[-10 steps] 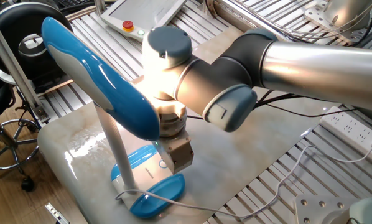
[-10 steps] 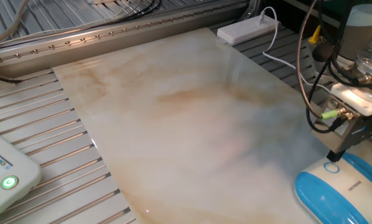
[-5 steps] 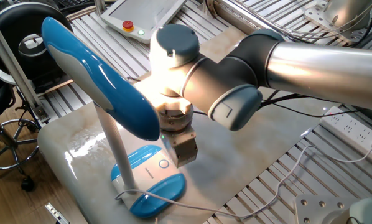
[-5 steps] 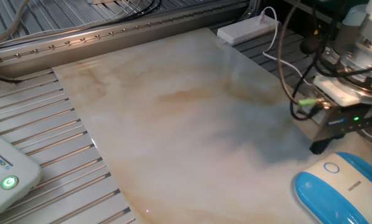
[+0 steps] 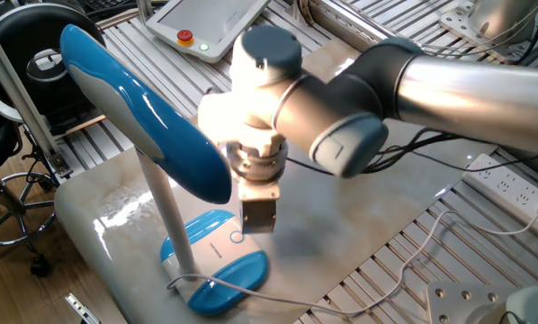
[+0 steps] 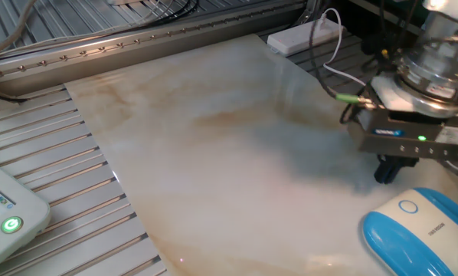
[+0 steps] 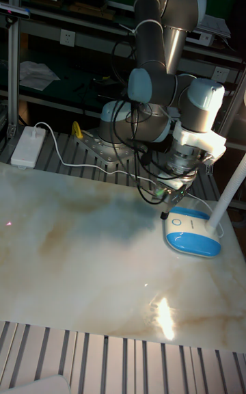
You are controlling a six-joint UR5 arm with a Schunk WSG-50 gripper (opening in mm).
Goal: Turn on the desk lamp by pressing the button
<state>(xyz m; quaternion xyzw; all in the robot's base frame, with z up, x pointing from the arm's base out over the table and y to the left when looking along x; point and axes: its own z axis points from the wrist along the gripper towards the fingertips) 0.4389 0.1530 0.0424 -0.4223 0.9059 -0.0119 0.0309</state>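
The marble table is the biggest thing here, and the desk lamp is stood at one end of it. The long blue head of the lamp is held high on a slim white stem, and a glow is seen under the head in one fixed view, so the lamp is judged to be lit already (though that is only a guess from the glow). The lamp looks light and made of hard, shiny plastic. It is judged that it could be slid or tipped by a hard push, because the head is so long and the stem so thin.

The oval base lies flat on the table. A thin white cord is seen coming from it.

The gripper is held a little above the table, just beside the base and not touching it. Its fingers are nearly together.

The button is the smallest thing, a small white disc with a blue ring, set in the white top of the base near the end closest to the gripper. Nothing needs to be grabbed. The button should be pressed straight down and softly, right in the middle of the ring.
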